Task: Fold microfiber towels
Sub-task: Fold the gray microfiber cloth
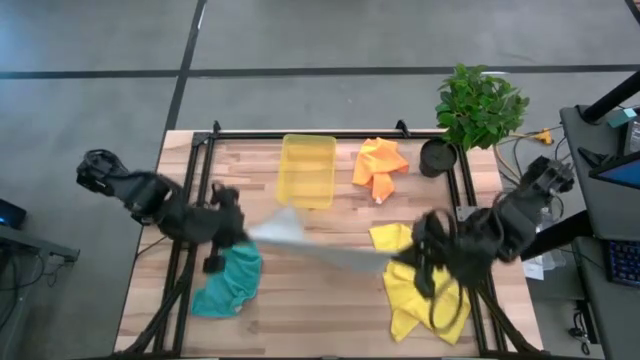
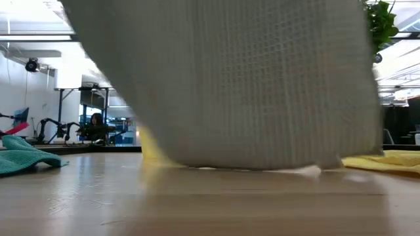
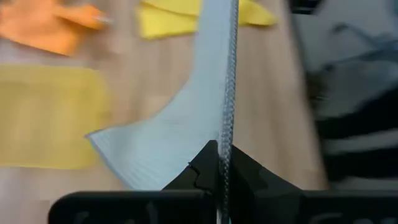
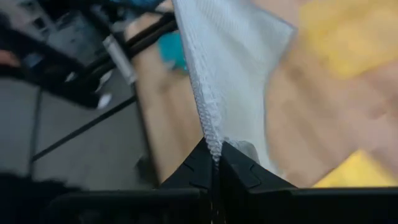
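Left gripper (image 1: 237, 232) clenched on one corner of the grey towel (image 1: 310, 245); right gripper (image 1: 420, 252) clenched on the opposite end. Towel hangs stretched between them above the table (image 1: 330, 300), lower edge brushing the wood. To fold cleanly: keep tension even, lower both ends together, lay flat first.

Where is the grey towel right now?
The light grey towel hangs stretched over the table's middle in the high view, pinched between the left gripper and right gripper, between the teal towel and yellow towel.
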Robot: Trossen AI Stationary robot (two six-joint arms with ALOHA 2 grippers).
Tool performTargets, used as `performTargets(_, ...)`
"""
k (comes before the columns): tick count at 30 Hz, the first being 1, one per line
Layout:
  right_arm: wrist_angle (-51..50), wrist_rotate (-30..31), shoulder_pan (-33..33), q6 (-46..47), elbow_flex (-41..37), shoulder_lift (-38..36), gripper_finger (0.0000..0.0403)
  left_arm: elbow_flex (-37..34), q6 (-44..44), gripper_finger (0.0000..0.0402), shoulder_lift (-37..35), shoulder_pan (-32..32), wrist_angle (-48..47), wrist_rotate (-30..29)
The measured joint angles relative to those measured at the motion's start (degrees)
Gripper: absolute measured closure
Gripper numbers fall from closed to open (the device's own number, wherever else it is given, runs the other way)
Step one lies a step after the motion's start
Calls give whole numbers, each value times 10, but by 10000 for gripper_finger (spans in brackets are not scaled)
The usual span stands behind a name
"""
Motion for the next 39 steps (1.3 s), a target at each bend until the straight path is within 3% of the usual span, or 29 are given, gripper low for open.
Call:
performTargets(6, 50, -32, 69, 111, 0, 55, 394, 5, -91, 402, 56, -86, 90, 81)
performTargets(11, 97, -36, 91, 137, 5, 59, 394, 17, -103, 402, 74, -103, 113, 77)
performTargets(17, 39, -30, 84, 138, 5, 53, 394, -2, -72, 402, 73, -89, 103, 35)
performTargets(22, -43, -30, 64, 166, -17, 59, 394, -45, -67, 401, 78, -77, 73, -34)
performTargets(26, -47, -31, 39, 171, -68, 58, 394, -108, -71, 401, 80, -62, 76, -55)
performTargets(31, -13, -75, -8, 129, -143, 59, 394, -190, -71, 401, 79, -36, 88, -84)
performTargets(39, 60, -98, -102, 23, -247, 58, 394, -308, -11, 401, 78, 33, 236, -85)
